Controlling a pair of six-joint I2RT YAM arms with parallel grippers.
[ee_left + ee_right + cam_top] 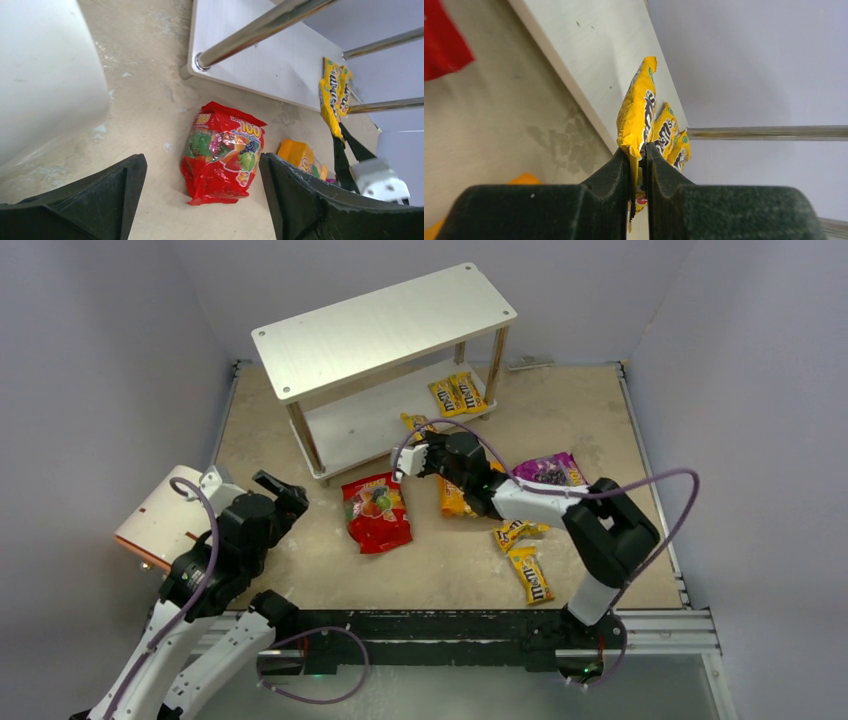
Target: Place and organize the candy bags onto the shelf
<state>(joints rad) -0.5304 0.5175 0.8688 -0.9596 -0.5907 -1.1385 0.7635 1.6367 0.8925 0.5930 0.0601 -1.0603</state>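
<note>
We're mid-placement: our right claw [638,152] is clamped on the bottom edge of a small M&M's packet [639,107], glossy yellow and standing on edge at the front of the shelf [380,325]. Next we probably push it in over the lower board, beside the two packets [457,393] lying there. The left claw [283,492] hangs apart, well in front of the shelf.

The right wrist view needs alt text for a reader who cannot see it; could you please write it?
The right gripper is shut on a yellow M&M's packet, holding it on edge before the shelf's whitish lower board. Two more M&M's packets sit behind it near a metal post; a red candy bag's corner shows top left.
</note>
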